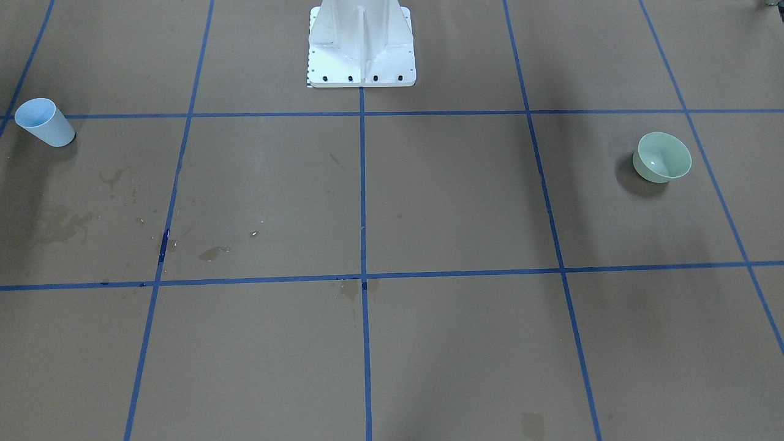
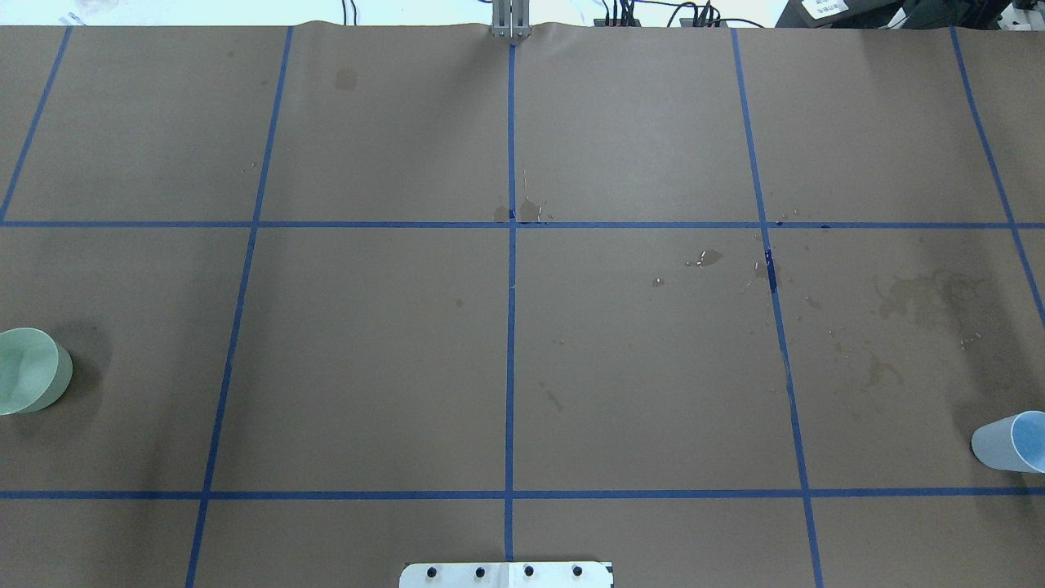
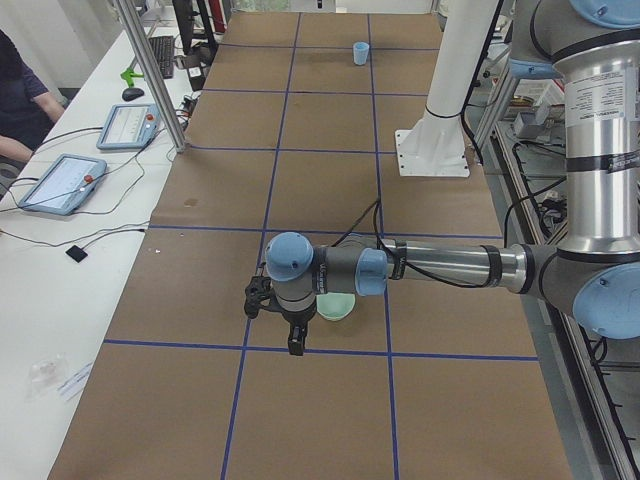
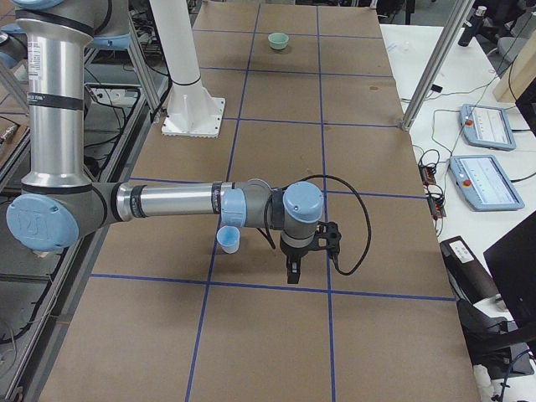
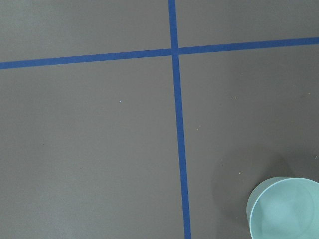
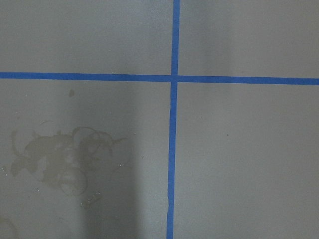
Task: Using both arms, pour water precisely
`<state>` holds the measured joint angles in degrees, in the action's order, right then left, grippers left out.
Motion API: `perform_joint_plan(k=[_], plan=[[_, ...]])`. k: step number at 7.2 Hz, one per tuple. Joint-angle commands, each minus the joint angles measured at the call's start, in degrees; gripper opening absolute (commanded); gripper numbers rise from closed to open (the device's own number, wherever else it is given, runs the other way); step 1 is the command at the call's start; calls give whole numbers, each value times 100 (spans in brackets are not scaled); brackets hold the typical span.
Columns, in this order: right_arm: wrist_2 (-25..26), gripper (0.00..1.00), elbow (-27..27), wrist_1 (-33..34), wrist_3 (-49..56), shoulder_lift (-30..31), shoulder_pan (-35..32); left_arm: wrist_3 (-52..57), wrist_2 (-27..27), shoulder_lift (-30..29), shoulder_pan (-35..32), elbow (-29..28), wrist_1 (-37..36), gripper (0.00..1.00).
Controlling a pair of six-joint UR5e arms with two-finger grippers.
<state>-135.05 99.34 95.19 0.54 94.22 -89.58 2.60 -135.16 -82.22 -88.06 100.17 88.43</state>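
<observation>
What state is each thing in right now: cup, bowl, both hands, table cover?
Blue cup: upright on the table, ungrasped; fill unclear.
Green bowl: upright, ungrasped; glint inside, water unclear.
Left hand: points down beside the bowl, empty; open or shut cannot be told.
Right hand: points down beside the cup, empty; open or shut cannot be told.
Table cover: damp stains and droplets on the cup's side.

Two fixed cameras look steeply down on the brown paper-covered table [image 2: 367, 367], one from behind the white bolted pedestal [image 2: 506, 574], the other facing it. Both take in the pale green round bowl [image 1: 661, 157] and the light blue plastic cup [image 1: 44, 122]. The end cameras look along the table, showing the left gripper [image 3: 296, 345] near the bowl and the right gripper [image 4: 292, 275] near the cup. The wrist cameras look straight down from close range.
</observation>
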Motion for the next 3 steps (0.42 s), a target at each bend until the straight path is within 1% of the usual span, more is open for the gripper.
perform_joint_plan(k=[1, 3], plan=[[-4, 100, 6, 0, -2, 0, -7, 12, -19, -5, -18, 11, -1, 100], [-4, 100, 6, 17, -2, 9, -7, 12, -10, -5, -27, 11, 8, 100]])
